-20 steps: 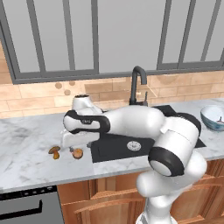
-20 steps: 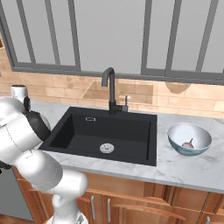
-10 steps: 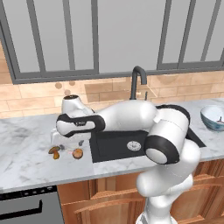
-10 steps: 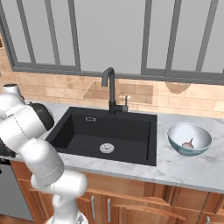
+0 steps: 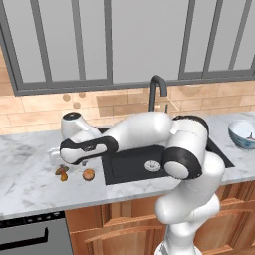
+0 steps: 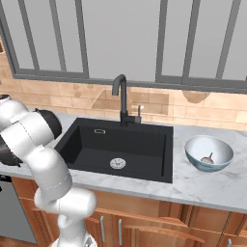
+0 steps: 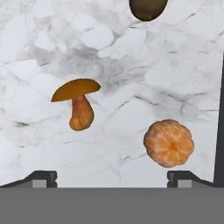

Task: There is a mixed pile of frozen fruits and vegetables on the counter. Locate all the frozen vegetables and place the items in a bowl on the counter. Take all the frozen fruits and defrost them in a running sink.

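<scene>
end effector state: I am holding my end effector (image 7: 112, 177) spread as wide as it goes, pinching nothing; both dark tips are showing low in the hand view with bare desk (image 7: 39, 43) between them.

end effector place: I am hovering over the desk just beside the left rim of the sink (image 5: 164, 159), my arm reaching across the basin from the right.

mushroom: the brown mushroom (image 7: 77, 105) is lying on its side ahead of my tips and toward the left one, cap pointing away from me, tan stem pointing back. Its long axis is running roughly along my line of sight, across the line between my tips. In the left base view it (image 5: 62, 172) is sitting left of the sink, a little farther from it than the orange ball.

orange ball: the orange ball (image 7: 169, 143) is sitting closest to my right tip, nearer the sink's dark edge; in the left base view it (image 5: 88, 175) is resting just beside that left rim.

dark ball: the olive-brown ball (image 7: 148, 8) is lying farthest ahead of me, beyond the other two.

bowl: the bowl (image 6: 209, 153) is standing on the desk right of the sink, well apart from me, with a small pale bulb (image 6: 207, 158) already inside.

judgement: the mushroom is probably my next pick; I am needing to shift left and descend.

writing: I am seeing no brands, labels or readable text.
</scene>
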### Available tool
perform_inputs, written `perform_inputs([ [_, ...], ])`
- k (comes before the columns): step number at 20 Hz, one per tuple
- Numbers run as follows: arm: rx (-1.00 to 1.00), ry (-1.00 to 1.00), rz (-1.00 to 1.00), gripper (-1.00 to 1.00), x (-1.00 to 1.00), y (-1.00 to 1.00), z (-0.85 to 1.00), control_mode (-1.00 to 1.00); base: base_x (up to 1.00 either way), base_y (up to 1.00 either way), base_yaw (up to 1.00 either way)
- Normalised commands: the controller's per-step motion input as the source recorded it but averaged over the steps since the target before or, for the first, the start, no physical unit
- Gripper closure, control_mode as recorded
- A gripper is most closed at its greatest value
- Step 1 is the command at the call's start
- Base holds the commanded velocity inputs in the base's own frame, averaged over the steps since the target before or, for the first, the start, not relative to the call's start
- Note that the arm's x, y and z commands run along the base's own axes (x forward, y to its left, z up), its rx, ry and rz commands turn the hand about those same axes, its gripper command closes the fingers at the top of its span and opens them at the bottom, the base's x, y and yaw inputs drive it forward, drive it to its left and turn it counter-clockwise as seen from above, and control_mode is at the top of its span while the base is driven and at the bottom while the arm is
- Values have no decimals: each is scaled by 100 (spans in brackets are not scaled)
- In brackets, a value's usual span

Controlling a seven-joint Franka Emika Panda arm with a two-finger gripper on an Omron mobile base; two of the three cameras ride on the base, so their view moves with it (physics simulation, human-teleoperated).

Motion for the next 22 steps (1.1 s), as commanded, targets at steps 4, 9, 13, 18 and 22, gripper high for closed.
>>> perform_inputs([
  [4,-3,5,-8,-100,24,34,-3,-100,0,0,0],
  [9,-4,17,-4,-100,23,32,-3,-100,0,0,0],
  [13,-4,18,0,-100,32,29,-9,-100,0,0,0],
  [18,-1,12,2,-100,33,17,-13,-100,0,0,0],
  [22,-6,-5,1,-100,9,11,-17,-100,0,0,0],
])
